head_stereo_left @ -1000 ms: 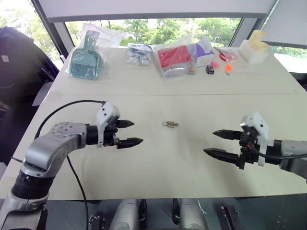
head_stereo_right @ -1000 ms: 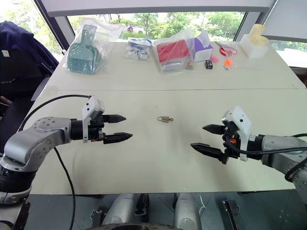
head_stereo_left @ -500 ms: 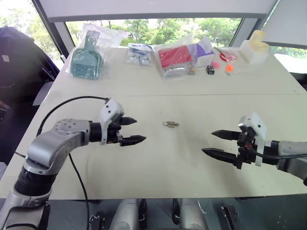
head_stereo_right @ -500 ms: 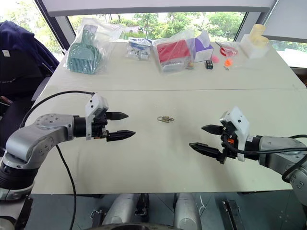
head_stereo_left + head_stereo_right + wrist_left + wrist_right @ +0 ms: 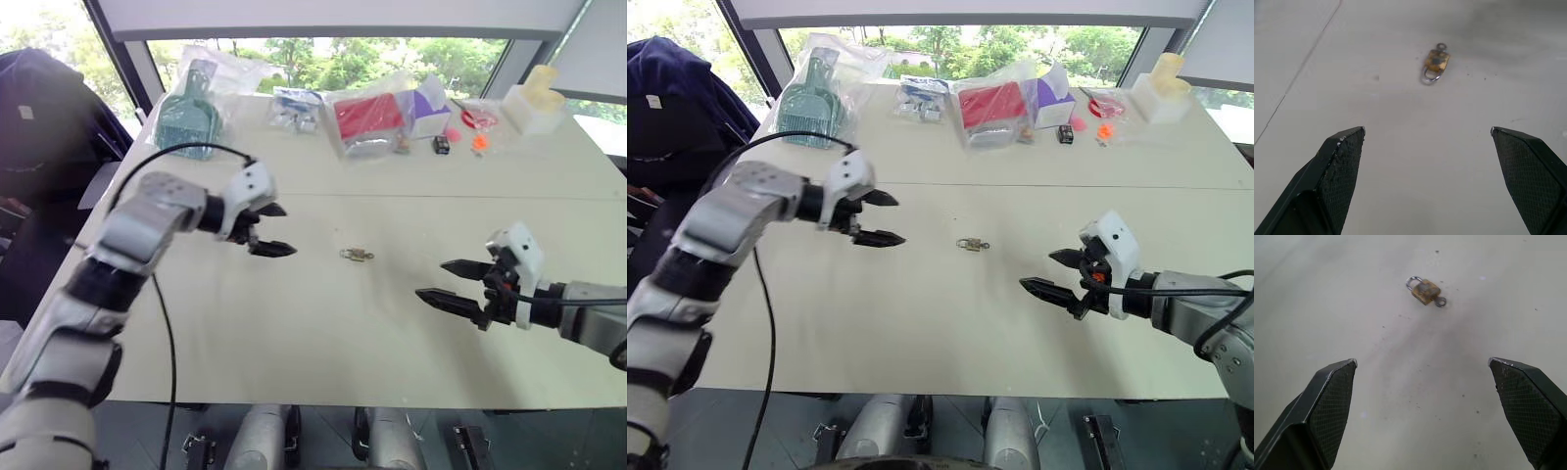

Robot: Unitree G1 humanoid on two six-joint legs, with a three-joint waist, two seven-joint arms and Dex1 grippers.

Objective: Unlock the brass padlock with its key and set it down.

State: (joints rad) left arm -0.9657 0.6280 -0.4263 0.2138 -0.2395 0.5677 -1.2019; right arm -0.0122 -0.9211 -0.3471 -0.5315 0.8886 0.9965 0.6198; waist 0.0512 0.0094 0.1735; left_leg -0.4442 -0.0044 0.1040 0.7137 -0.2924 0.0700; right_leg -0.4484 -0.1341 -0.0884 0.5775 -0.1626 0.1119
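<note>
On table, brass padlock point(image 5: 1436, 62), key indistinct

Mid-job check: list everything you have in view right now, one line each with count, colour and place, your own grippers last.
brass padlock: one, yellow-gold with silvery shackle, lying flat mid-table between the grippers, nothing touching it
key: one, silvery; a small ring shows at the padlock's end opposite the shackle, so it looks inserted
table: one, cream, under everything
teal dustpan in a bag: one, far edge, robot's left
bagged small items: one clear bag, far edge
red box in a bag: one, far edge, centre
purple and white box: one, beside the red box
small black box: one, far edge
pale yellow block: one, far right corner
dark jacket: one, off the table's left side
left gripper: black fingers, open, above the table left of the padlock
right gripper: black fingers, open, right of the padlock
</note>
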